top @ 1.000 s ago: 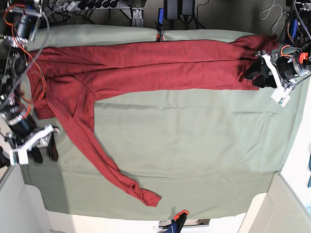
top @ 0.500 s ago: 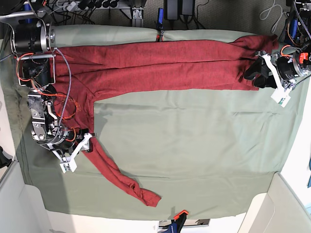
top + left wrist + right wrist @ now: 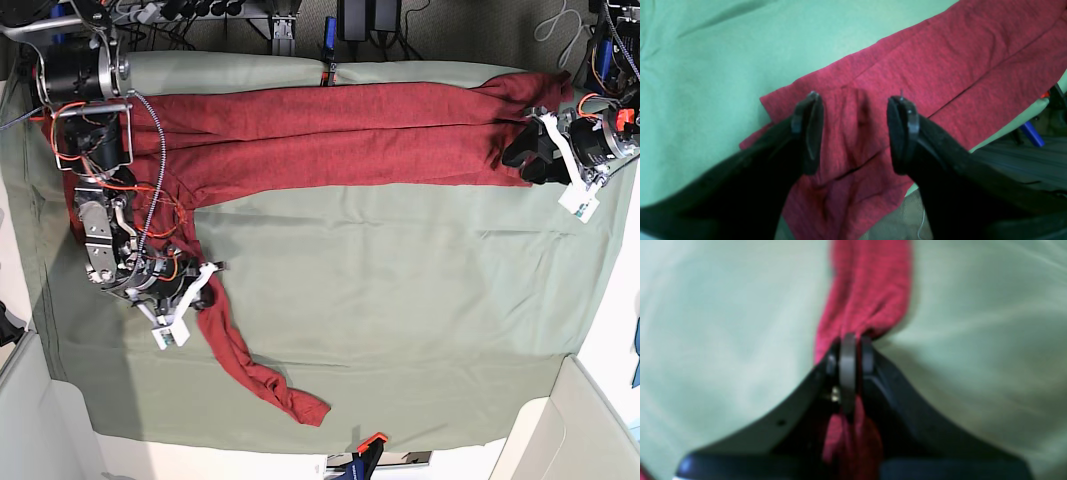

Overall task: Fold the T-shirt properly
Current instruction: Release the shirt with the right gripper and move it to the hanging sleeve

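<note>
The dark red T-shirt [image 3: 330, 130] lies spread along the far edge of the sage-green table cloth [image 3: 400, 300]. One long sleeve [image 3: 240, 360] trails down toward the front middle. My right gripper [image 3: 195, 300] is shut on this sleeve partway along it. In the right wrist view the jaws [image 3: 850, 366] pinch bunched red sleeve fabric [image 3: 867, 290]. My left gripper [image 3: 514, 152] is open at the shirt's right end. In the left wrist view its fingers [image 3: 808, 133] straddle wrinkled red fabric [image 3: 940, 66] near the shirt's edge, holding nothing.
Cables and power strips run along the table's far edge [image 3: 200, 10]. A blue handle [image 3: 330, 30] sits at the back middle. An orange and black clip [image 3: 368, 445] sits at the front edge. White walls stand at the front corners [image 3: 560, 430].
My right arm has swung in from the table's left edge onto the sleeve and shut on it, shifting the sleeve slightly right. My left gripper has stayed in place, open.
</note>
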Tool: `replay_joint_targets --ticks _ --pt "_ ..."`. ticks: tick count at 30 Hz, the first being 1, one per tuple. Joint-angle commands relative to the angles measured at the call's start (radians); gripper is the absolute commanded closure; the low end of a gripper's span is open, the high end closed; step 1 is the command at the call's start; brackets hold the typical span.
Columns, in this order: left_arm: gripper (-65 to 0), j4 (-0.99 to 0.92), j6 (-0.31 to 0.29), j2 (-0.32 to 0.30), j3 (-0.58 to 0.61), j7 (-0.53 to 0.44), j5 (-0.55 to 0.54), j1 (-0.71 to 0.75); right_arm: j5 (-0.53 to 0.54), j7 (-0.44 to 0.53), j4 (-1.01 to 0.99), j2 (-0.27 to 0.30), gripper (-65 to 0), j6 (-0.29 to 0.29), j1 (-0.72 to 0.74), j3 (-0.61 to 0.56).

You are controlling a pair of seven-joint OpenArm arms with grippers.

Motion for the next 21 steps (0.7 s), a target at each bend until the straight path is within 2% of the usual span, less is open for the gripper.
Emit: replay_joint_targets --ticks 1,9,16,21 --pt "-33.5 0.013 -0.002 -0.022 -0.011 -0.019 -0.009 -0.017 0.032 0.011 0.022 -0.008 0.0 0.037 0.029 0.000" --pt "-33.5 0.013 -0.002 -0.022 -0.011 -0.022 -0.009 -0.077 0.194 -0.112 0.192 -0.074 0.0 0.077 -0.031 -0.004" --pt "-33.5 0.013 -0.002 -0.022 -0.011 -0.042 -0.011 -0.135 0.325 -0.231 0.457 -0.074 0.0 0.096 -0.188 -0.103" --pt "-33.5 0.013 -0.002 -0.022 -0.010 -0.048 -0.021 -0.167 0.355 -0.255 0.636 -0.054 0.0 0.096 -0.320 -0.228"
